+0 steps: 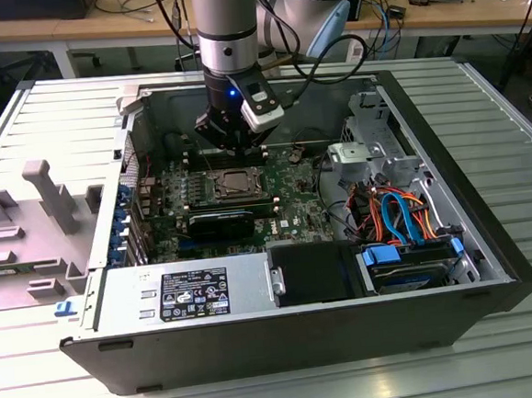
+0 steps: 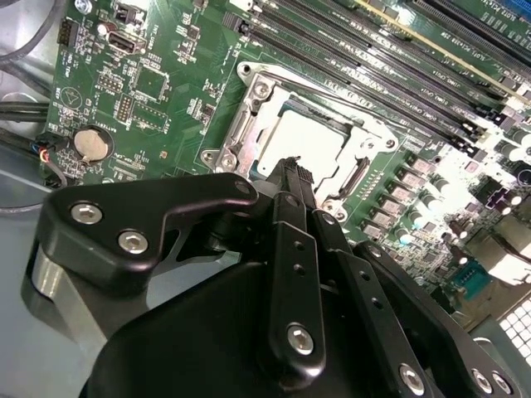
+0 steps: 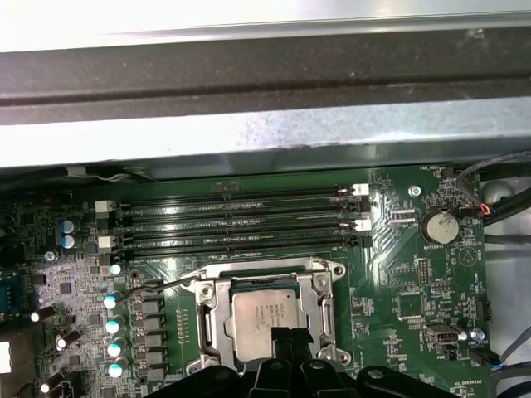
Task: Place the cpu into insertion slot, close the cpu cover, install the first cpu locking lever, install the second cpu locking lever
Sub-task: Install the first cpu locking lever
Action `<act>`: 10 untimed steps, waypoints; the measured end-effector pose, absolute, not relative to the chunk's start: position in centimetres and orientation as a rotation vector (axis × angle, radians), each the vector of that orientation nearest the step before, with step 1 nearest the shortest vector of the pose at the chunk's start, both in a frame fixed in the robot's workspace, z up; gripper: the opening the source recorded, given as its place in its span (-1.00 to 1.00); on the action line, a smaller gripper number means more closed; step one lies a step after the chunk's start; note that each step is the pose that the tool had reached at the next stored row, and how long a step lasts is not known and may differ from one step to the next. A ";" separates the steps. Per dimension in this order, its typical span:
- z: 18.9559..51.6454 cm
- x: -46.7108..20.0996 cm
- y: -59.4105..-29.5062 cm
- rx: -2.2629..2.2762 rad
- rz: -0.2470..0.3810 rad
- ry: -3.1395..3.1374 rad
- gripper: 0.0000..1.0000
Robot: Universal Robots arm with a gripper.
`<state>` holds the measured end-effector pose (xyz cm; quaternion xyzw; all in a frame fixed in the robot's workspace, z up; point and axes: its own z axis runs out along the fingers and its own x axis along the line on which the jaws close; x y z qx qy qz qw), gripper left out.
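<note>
The end effector (image 1: pixel 234 144) hovers upper middle of the exterior view, fingertips (image 2: pixel 290 170) pinched together, empty, just above the cpu (image 2: pixel 305 141), which sits in the insertion slot (image 2: pixel 257 87).

"What did the things sit on?"

"I saw a big silver table (image 1: pixel 494 112) with long grooves running across it."

"What lay on it?"

"A dark computer case (image 1: pixel 286 340) lay flat in the middle, with its open side up. Just beside it, on the exterior view's left, I saw a grey plate (image 1: pixel 14 274) with grey blocks standing on it."
</note>
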<state>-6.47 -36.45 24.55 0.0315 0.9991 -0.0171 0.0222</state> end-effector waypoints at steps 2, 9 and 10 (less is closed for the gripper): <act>24.6 -6.5 -36.5 0.089 -0.053 3.095 -0.79; 24.6 -6.5 -36.5 0.066 -0.053 3.096 -0.79; 24.6 -6.5 -36.5 0.063 -0.052 3.096 -0.79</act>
